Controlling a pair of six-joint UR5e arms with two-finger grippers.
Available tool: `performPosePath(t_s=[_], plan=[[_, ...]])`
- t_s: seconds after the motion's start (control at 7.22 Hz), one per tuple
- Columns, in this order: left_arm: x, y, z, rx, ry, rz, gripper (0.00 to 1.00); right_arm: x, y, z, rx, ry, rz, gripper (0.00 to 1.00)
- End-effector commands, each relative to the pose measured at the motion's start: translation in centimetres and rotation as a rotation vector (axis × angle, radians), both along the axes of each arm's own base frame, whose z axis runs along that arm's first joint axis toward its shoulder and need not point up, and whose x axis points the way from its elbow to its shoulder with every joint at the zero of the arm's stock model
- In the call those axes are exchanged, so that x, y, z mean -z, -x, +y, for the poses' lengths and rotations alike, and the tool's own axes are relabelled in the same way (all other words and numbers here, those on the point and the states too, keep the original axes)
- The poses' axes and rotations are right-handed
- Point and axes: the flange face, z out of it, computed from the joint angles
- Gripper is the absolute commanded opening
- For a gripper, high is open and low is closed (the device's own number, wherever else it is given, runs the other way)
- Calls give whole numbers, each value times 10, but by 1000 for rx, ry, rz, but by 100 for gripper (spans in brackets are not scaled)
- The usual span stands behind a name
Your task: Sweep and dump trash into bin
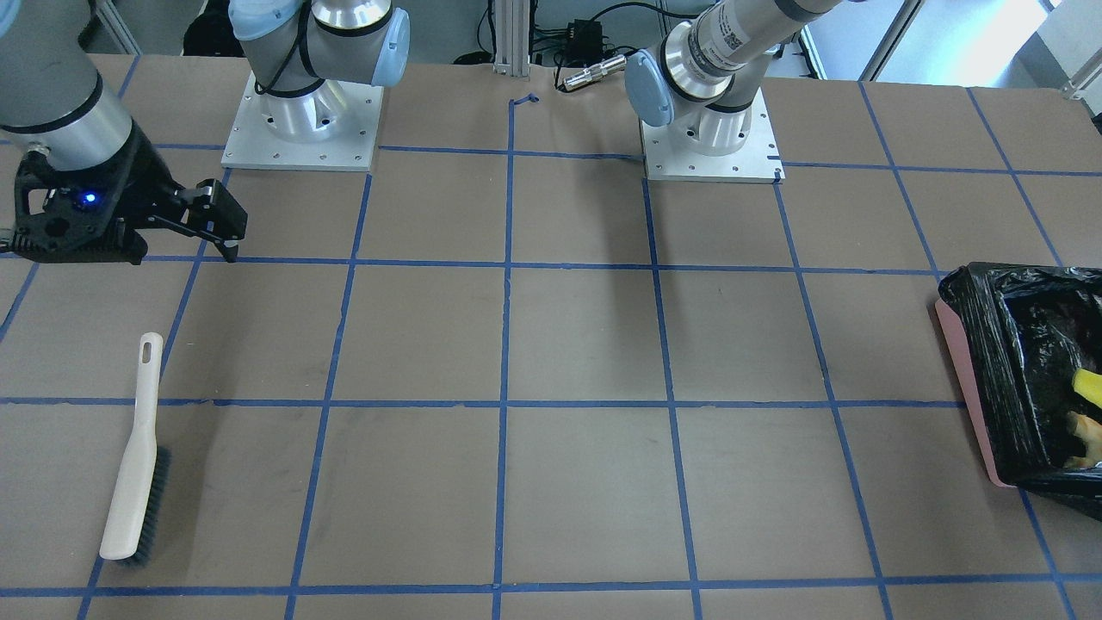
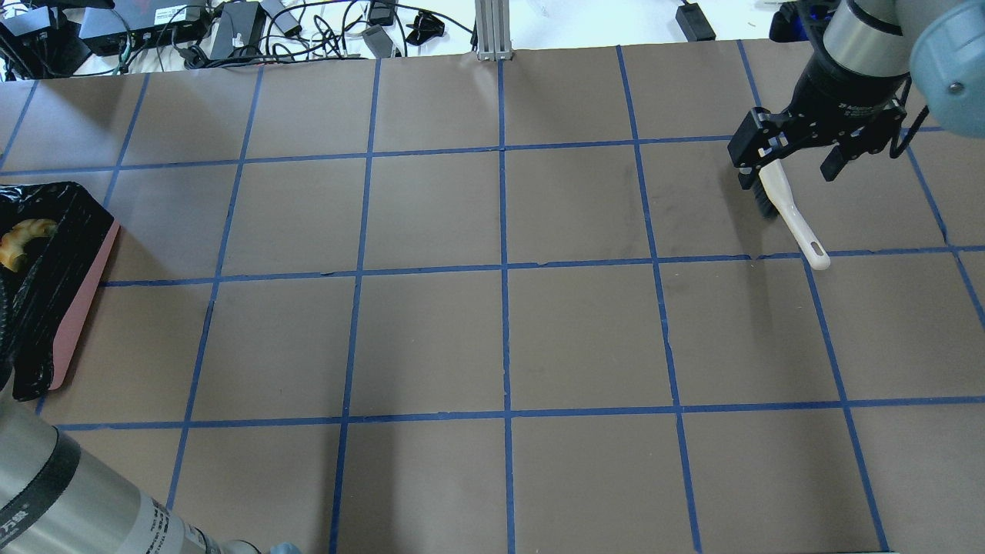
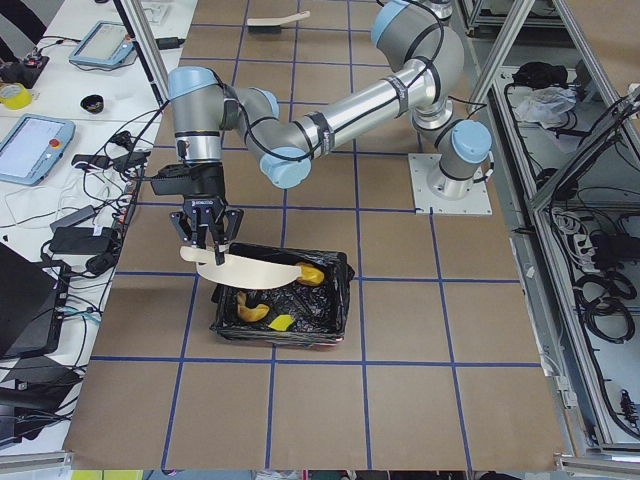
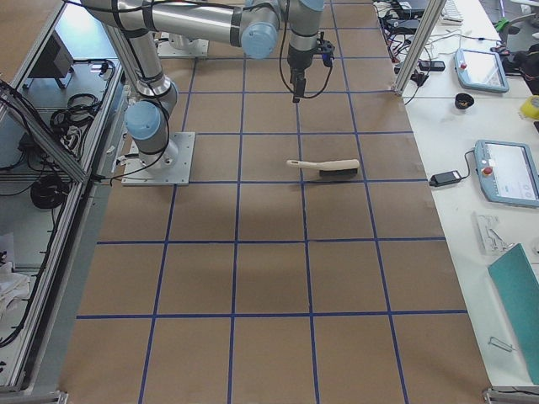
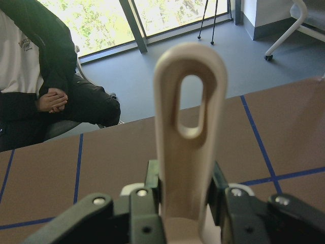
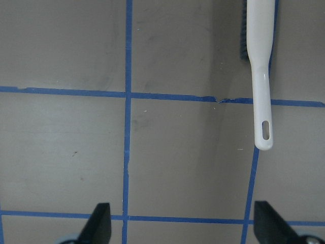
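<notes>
Trash (image 3: 252,312) lies in the bin (image 3: 338,308) at the table's (image 1: 568,344) left end, the dustpan (image 3: 245,268) seemingly above its rim; the brush (image 1: 133,456) lies at the right end.

Silver arms (image 1: 727,39), pale-blue joint caps (image 1: 652,88), a black right claw (image 2: 793,171).

bin (image 1: 964,379): view's right edge | trash (image 1: 1089,385): inside, maybe 2 pieces

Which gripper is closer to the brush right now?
Right. The right gripper hangs open above the table near the brush, apart from it. The left gripper is at the table's other end, holding the dustpan over the bin.
</notes>
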Motion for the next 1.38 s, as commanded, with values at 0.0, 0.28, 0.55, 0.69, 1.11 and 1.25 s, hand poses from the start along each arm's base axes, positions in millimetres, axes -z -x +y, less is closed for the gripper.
performPosePath(t_s=[0.0, 0.28, 0.55, 0.69, 1.11, 1.25], plan=[[-19, 10, 2, 1, 14, 134, 0, -22, -32, 12, -51, 40, 1, 100], [-20, 39, 6, -38, 44, 256, 0, -36, -34, 15, -19, 18, -5, 100], [-21, 74, 4, -44, 46, 342, 0, -46, -35, 23, 10, 37, -6, 100], [-21, 83, 5, -55, 67, 398, 0, -48, -36, 24, 12, 38, -18, 100], [7, 127, -10, -100, 99, 543, 0, -45, -45, 21, 77, 43, -109, 100], [17, 142, -18, -131, 125, 580, 0, -43, -45, 18, 77, 46, -111, 100]])
